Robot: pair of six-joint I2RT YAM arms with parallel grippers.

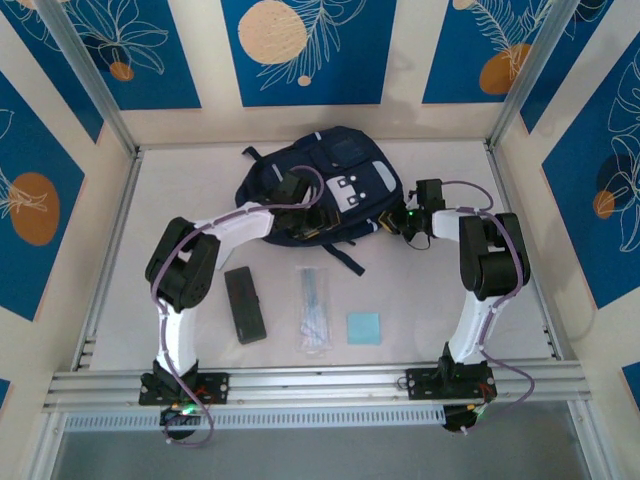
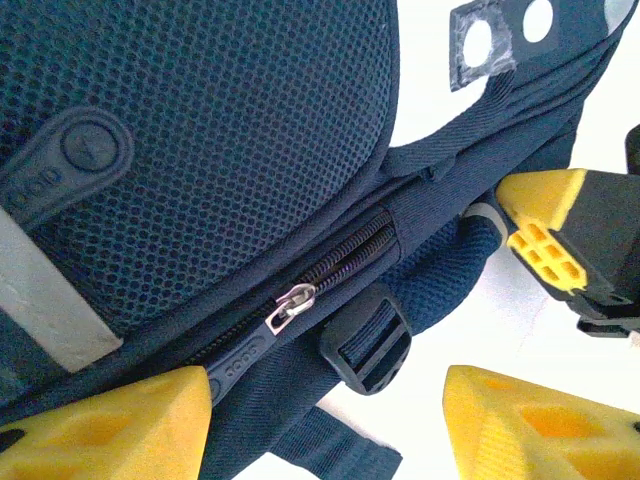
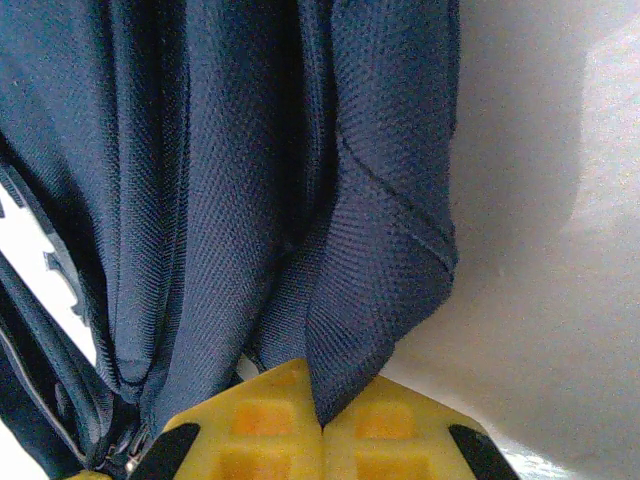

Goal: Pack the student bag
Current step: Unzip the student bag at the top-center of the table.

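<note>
We recorded three items in a row on the white table (image 1: 420,290), none touching: a black rectangular case (image 1: 245,305) at left, a clear flat packet (image 1: 314,308) at centre, a light blue square pad (image 1: 363,327) at right. Blue patterned panels (image 1: 300,50) lined the walls.

We are seeing the student bag (image 1: 330,170) blocking the far middle of the table (image 1: 190,180), with the left arm (image 1: 215,235) and right arm (image 1: 485,250) crowding its near edge. Open room is lying along the far left and far right. Nearer us, a black case (image 1: 245,304), a clear packet (image 1: 314,308) and a blue pad (image 1: 363,327) are leaving narrow lanes between them.
</note>
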